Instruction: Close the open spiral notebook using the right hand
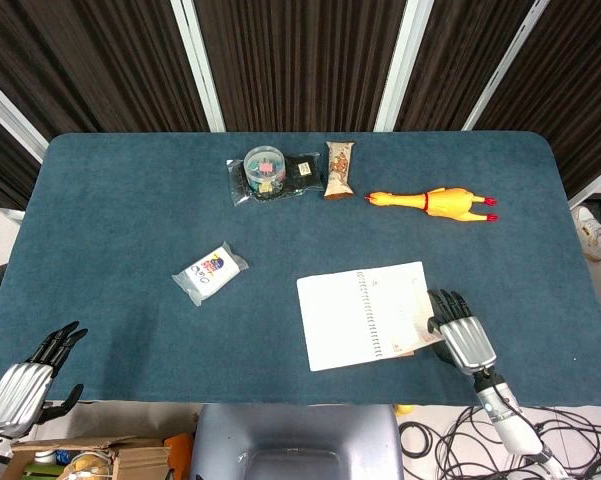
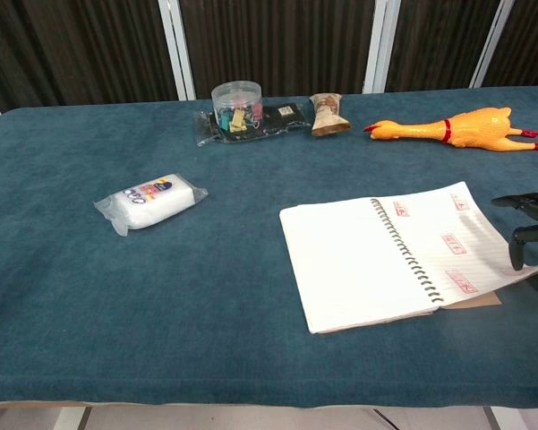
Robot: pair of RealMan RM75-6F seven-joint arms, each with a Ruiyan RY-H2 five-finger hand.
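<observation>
The spiral notebook [image 1: 365, 315] lies open and flat near the table's front edge, right of centre, its wire spine [image 1: 372, 316] running front to back. In the chest view the notebook [image 2: 385, 260] shows lined pages with small red stamps, and a brown back cover peeks out under the right page. My right hand [image 1: 462, 335] sits at the right page's outer edge, fingers apart and pointing away from me, fingertips over the paper. Only its dark fingertips [image 2: 528, 208] show at the chest view's right border. My left hand [image 1: 30, 375] hangs off the table's front-left corner, fingers spread, holding nothing.
A yellow rubber chicken [image 1: 435, 201] lies behind the notebook at the right. At the back centre are a snack bar [image 1: 339, 168], a dark pouch [image 1: 302, 172] and a clear tub of clips [image 1: 265, 170]. A white packet [image 1: 210, 273] lies left of the notebook.
</observation>
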